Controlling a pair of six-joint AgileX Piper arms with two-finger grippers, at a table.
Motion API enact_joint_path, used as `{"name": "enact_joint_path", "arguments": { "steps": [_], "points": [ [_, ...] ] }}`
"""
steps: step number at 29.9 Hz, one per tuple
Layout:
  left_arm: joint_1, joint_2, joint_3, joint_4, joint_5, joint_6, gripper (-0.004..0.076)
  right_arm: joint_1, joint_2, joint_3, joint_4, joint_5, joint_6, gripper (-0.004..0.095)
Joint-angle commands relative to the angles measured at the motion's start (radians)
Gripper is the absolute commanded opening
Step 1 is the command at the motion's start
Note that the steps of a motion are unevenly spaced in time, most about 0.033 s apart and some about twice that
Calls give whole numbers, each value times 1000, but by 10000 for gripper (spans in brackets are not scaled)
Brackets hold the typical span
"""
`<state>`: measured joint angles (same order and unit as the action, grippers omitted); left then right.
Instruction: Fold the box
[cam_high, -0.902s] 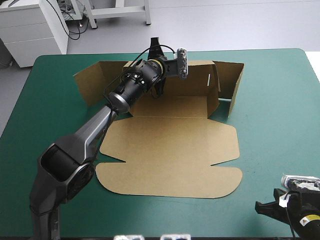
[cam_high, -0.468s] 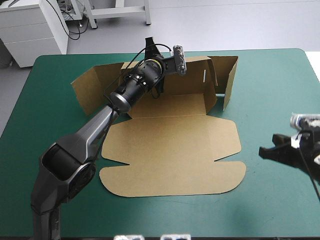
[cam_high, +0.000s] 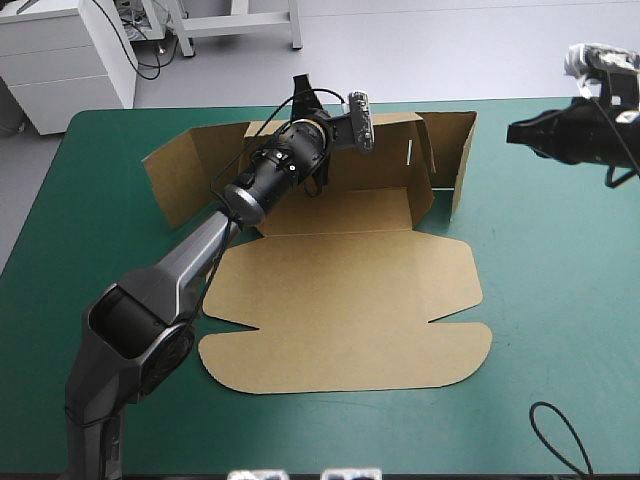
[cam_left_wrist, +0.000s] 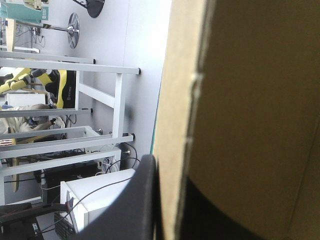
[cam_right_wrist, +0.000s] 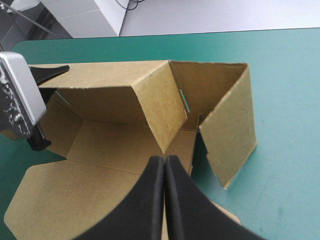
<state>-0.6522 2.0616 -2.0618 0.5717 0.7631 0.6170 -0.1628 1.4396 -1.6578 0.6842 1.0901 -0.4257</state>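
The brown box (cam_high: 340, 300) lies in the middle of the table with its lid flat toward the front and its back wall (cam_high: 385, 150) raised. Both side flaps stand up, the right one (cam_high: 462, 165) angled inward. My left gripper (cam_high: 312, 118) is shut on the top edge of the back wall near its middle. In the left wrist view the board (cam_left_wrist: 250, 100) fills the space beside one black finger (cam_left_wrist: 142, 200). My right gripper (cam_high: 520, 132) hangs raised off the box's right side, shut and holding nothing. In the right wrist view its fingers meet at a point (cam_right_wrist: 164, 161), aimed at the box's right flap (cam_right_wrist: 230, 130).
The teal-green cover (cam_high: 560, 300) shows bare to the right of and in front of the box. A black cable loop (cam_high: 560, 435) lies near the front right corner. The left flap (cam_high: 180, 175) stands close to the table's far left area.
My right arm has swung from the table's front right corner up to the far right, level with the box's right flap. The box shifted slightly earlier and is still now.
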Motion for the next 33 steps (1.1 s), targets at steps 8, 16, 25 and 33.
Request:
{"name": "enact_joint_path", "arguments": {
  "steps": [8,16,25,33],
  "points": [
    [-4,-35,-27,-16,2,-29,-8,220,375,-448,-230,8,201,-8],
    [-4,-33,-27,-9,-10,-29,-8,238,486,-515,-255,39,244,-8],
    [-4,-33,-27,-10,-10,-29,-8,240,500,-511,-289,143,265,-8],
    [-4,-33,-27,-9,4,-29,-8,306,449,-423,-342,158,282,-8]
  ]
}}
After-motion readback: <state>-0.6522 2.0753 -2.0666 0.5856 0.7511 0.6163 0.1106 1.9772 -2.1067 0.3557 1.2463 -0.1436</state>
